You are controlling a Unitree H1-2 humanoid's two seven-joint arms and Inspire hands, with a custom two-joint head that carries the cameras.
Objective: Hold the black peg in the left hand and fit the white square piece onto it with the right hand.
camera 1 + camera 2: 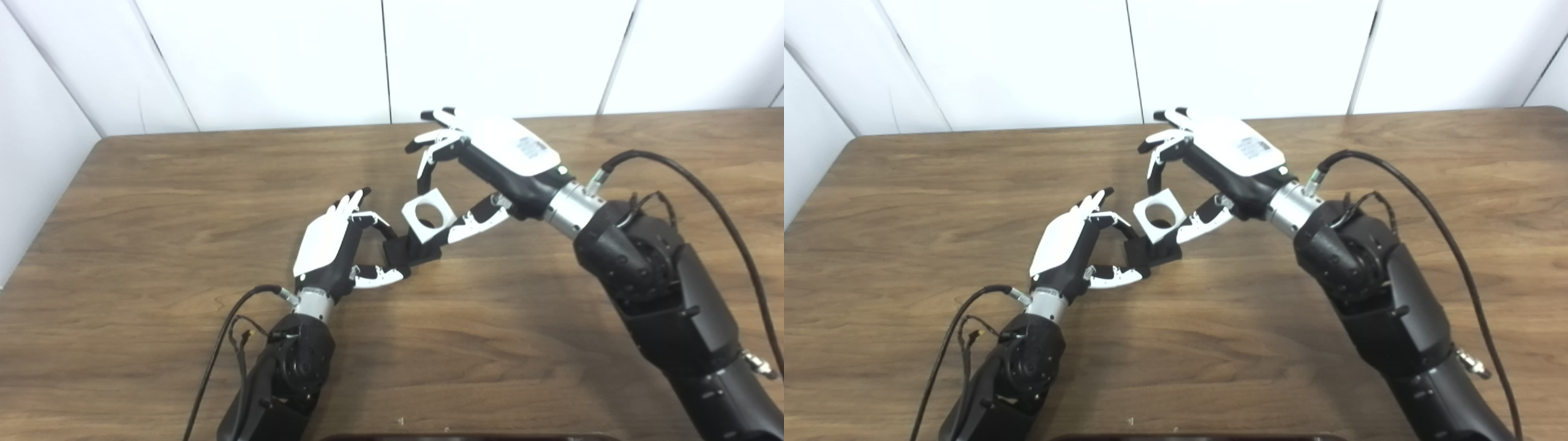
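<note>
White wall panels stand behind a brown wooden table (pixel 184 202) that fills the view, with both dark arms reaching in over it toward the middle. Of the two, the right hand (pixel 490 165) is the larger in view, and it comes in from the far right with its fingers (pixel 429 160) arched over and its thumb beneath; the white square piece (pixel 429 215) sits between them, pinched at its upper and lower-right edges, its round hole facing up and toward the cameras. Lower and to the left, the left hand (pixel 334 248) has its fingers curled and thumb closed on the black peg (pixel 411 251), which juts out to the right of that hand. The piece hangs just above and beside the peg's outer end, apparently touching it or nearly so. Whether the peg has entered the hole cannot be told; as I judge it, the hole must line up with the peg's axis.
</note>
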